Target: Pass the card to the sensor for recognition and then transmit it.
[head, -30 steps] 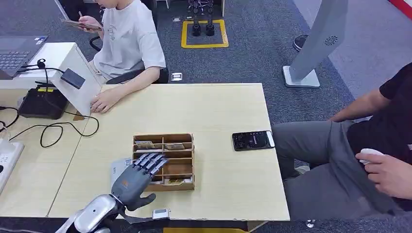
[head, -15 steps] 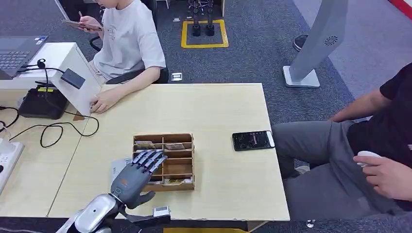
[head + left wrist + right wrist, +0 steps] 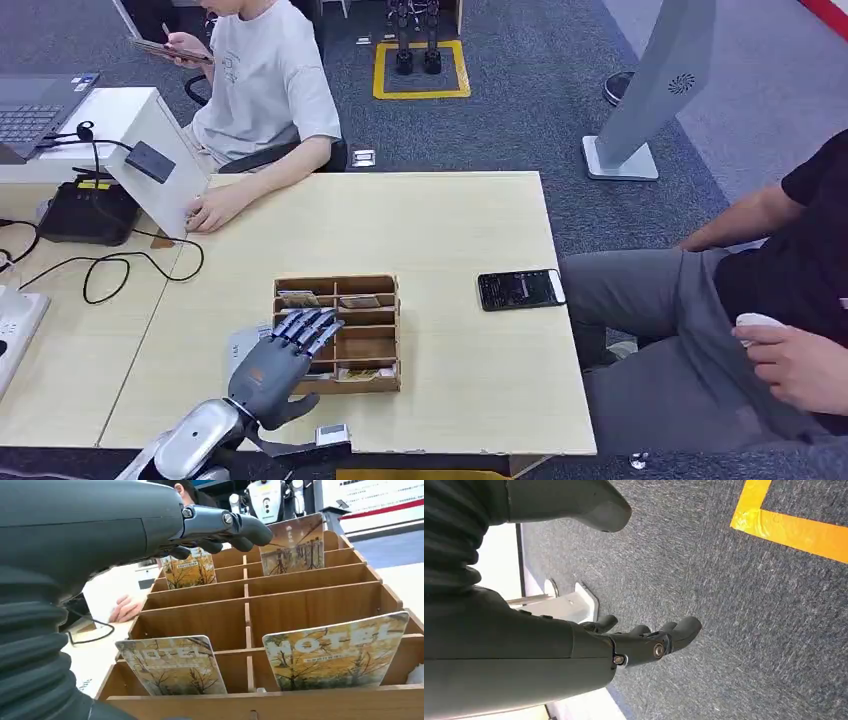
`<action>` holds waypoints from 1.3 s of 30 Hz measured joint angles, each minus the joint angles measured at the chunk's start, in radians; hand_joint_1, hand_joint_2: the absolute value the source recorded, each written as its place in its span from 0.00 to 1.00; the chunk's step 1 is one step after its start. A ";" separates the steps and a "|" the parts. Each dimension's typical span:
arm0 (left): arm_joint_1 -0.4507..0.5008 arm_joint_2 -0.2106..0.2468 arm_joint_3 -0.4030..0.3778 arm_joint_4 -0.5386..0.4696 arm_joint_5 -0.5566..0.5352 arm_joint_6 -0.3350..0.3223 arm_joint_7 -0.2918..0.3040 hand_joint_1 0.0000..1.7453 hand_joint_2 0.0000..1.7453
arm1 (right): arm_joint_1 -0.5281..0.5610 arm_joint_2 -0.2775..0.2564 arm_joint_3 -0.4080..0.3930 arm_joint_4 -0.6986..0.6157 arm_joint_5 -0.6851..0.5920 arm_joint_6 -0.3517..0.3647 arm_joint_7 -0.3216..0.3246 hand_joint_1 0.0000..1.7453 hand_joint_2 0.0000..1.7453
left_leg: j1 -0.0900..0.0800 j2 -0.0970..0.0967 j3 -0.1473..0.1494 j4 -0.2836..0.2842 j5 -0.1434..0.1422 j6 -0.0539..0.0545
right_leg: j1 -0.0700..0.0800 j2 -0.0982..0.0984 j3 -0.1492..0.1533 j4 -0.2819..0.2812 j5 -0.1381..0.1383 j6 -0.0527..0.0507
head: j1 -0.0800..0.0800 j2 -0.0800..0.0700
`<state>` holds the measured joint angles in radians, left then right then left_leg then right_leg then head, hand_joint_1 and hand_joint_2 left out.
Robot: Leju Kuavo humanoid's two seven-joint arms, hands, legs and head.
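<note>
A wooden card rack (image 3: 340,333) (image 3: 310,605) stands on the table near its front edge, with yellow hotel cards (image 3: 172,664) (image 3: 335,652) leaning in several slots. My left hand (image 3: 280,365) (image 3: 100,535) hovers over the rack's left side, fingers stretched out and apart, holding nothing. The fingertips (image 3: 250,530) reach over the rack's rear rows. A dark sensor (image 3: 150,160) sits on a slanted white stand (image 3: 165,190) at the table's far left. My right hand (image 3: 574,645) hangs over the carpet, fingers loosely extended and empty.
A black phone (image 3: 520,288) lies right of the rack. A seated person rests a hand (image 3: 215,210) by the white stand. Another person (image 3: 760,300) sits at the right. Cables (image 3: 110,265) and a black device (image 3: 88,210) lie at the left. A loose card (image 3: 245,345) lies beside the rack.
My left hand has moved slightly away from the table's front edge; the rest is unchanged.
</note>
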<state>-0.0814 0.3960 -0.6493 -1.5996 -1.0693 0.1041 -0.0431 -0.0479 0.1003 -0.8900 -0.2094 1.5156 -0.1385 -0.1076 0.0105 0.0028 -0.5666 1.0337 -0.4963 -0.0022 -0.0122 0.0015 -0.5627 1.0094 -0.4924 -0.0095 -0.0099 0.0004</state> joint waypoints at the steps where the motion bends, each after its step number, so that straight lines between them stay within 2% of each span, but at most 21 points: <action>1: 0.000 0.000 0.000 0.001 0.000 0.000 0.000 0.87 1.00 | 0.000 0.000 0.000 0.000 0.001 0.000 -0.001 0.00 1.00 | 0.000 0.000 0.000 0.000 0.000 0.000 | 0.000 0.000 0.000 0.000 0.000 0.000 | 0.000 0.000; 2: 0.000 0.000 0.000 0.001 0.000 0.000 0.000 0.87 1.00 | 0.000 0.000 0.000 0.000 0.002 0.000 -0.001 0.00 1.00 | 0.000 0.000 0.000 0.000 0.000 0.000 | 0.000 0.000 0.000 0.000 0.000 0.000 | 0.000 0.000; 3: 0.000 0.000 0.002 0.001 0.000 -0.001 0.000 1.00 1.00 | 0.000 0.000 0.000 0.000 0.002 0.000 -0.002 0.00 1.00 | 0.000 0.000 0.000 0.000 0.000 0.000 | 0.000 0.000 0.000 0.000 0.000 0.000 | 0.000 0.000; 33: 0.008 0.001 0.013 0.002 0.011 -0.010 -0.006 1.00 1.00 | 0.000 0.000 0.000 0.000 0.002 -0.003 -0.016 0.00 1.00 | 0.000 0.000 0.000 0.000 0.000 0.000 | 0.000 0.000 0.000 0.000 0.000 0.000 | 0.000 0.000; 34: 0.009 0.002 0.014 0.002 0.012 -0.010 -0.006 0.93 1.00 | 0.000 0.000 0.000 0.000 0.002 -0.003 -0.016 0.00 1.00 | 0.000 0.000 0.000 0.000 0.000 0.000 | 0.000 0.000 0.000 0.000 0.000 0.000 | 0.000 0.000; 35: 0.011 0.003 0.016 0.002 0.014 -0.010 -0.007 0.00 1.00 | 0.000 0.000 -0.001 0.000 0.002 -0.004 -0.016 0.00 1.00 | 0.000 0.000 0.000 0.000 0.000 0.000 | 0.000 0.000 0.000 0.000 0.000 0.000 | 0.000 0.000; 39: 0.014 0.004 0.024 0.002 0.019 -0.006 -0.015 0.00 1.00 | 0.000 0.000 -0.001 0.000 0.002 -0.004 -0.017 0.00 1.00 | 0.000 0.000 0.000 0.000 0.000 0.000 | 0.000 0.000 0.000 0.000 0.000 0.000 | 0.000 0.000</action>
<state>-0.0675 0.4002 -0.6252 -1.5976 -1.0498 0.0980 -0.0583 -0.0481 0.1003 -0.8907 -0.2094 1.5175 -0.1427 -0.1244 0.0105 0.0026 -0.5667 1.0337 -0.4963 -0.0022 -0.0122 0.0015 -0.5626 1.0094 -0.4924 -0.0095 -0.0099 0.0004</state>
